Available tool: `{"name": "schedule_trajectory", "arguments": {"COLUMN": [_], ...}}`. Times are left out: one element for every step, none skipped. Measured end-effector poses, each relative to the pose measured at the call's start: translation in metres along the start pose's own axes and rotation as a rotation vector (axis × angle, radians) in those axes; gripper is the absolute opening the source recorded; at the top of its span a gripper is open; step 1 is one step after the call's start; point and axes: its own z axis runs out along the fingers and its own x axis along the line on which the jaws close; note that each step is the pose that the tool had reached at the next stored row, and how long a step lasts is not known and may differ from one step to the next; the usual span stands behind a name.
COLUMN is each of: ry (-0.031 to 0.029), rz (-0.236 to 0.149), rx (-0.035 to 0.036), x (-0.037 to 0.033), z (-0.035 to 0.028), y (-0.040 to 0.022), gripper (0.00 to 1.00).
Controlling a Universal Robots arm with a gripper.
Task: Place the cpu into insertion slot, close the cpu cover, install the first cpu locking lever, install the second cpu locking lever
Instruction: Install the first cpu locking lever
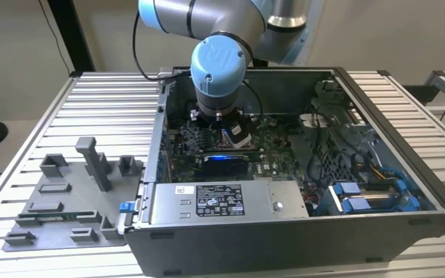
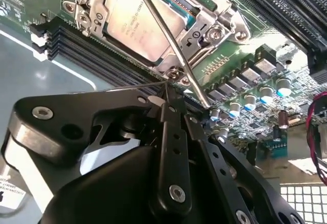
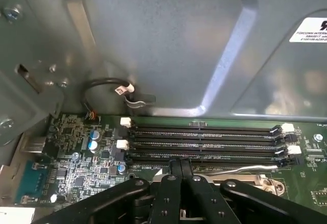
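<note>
My end effector [image 1: 236, 142], 12 o'clock of the power supply [image 1: 222, 200] in the exterior view, is clamped closed, empty, by the lever [image 2: 171, 43]; I'd press slowly.

Beige wall [image 1: 21, 46] bkgd, slatted metal table [image 1: 106, 104].
</note>
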Motion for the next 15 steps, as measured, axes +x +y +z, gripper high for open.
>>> {"name": "schedule_trajectory", "arguments": {"ry": [-0.0003,-0.0008,-0.0014,-0.0015,-0.0014,-0.0015,-0.0015,-0.0016,-0.0015,-0.0013,-0.0013,-0.0013,-0.0013,-0.0014,-0.0015], "rz": [0.000,0.000,-0.001,-0.001,-0.001,-0.001,-0.001,-0.001,-0.001,-0.001,-0.001,-0.001,-0.001,-0.001,-0.001], "rx": [-0.0003,-0.0004,-0.0005,-0.0004,-0.0002,-0.0002,-0.0003,-0.0002,-0.0001,0.0002,0.0002,0.0004,0.0003,0.0003,0.0001], "x": [0.0001,0.0002,0.0005,0.0005,0.0005,0.0005,0.0002,0.0000,-0.0007,-0.0013,-0.0022,-0.0032,-0.0040,-0.0051,-0.0059], "z": [0.0002,0.0005,0.0008,0.0008,0.0008,0.0009,0.0011,0.0012,0.0014,0.0016,0.0019,0.0022,0.0025,0.0029,0.0033], "y": [0.0003,0.0007,0.0010,0.0010,0.0009,0.0008,0.0006,0.0002,-0.0002,-0.0006,-0.0008,-0.0012,-0.0015,-0.0018,-0.0021], "gripper": [0.00,0.00,0.00,0.00,0.00,0.00,0.00,0.00,0.00,0.00,0.00,0.00,0.00,0.00,0.00]}}
